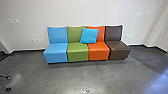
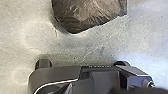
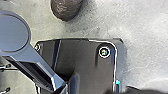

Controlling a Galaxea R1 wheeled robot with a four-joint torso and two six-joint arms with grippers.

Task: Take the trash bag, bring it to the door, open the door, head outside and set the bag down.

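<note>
Claws at the ends of the robot's left arm (image 2: 140, 90) and right arm (image 3: 131, 91) work near a trash bag; whether either is apart, together or clamped on something cannot be told. The dark brown, glossy plastic trash bag (image 2: 86, 15), its skin creased and catching the light, appears over the floor beyond the robot's dark base, apart from it; whether it rests or hangs cannot be told. Pale marks and thin scratches run across the smooth grey concrete floor (image 1: 75, 77). Four armless padded seats, light blue (image 1: 56, 52), green (image 1: 78, 52), orange (image 1: 99, 52) and brown (image 1: 120, 50), line an off-white wall (image 1: 75, 12), with a bright blue square cushion (image 1: 89, 35) leaning across the green and orange backs.
</note>
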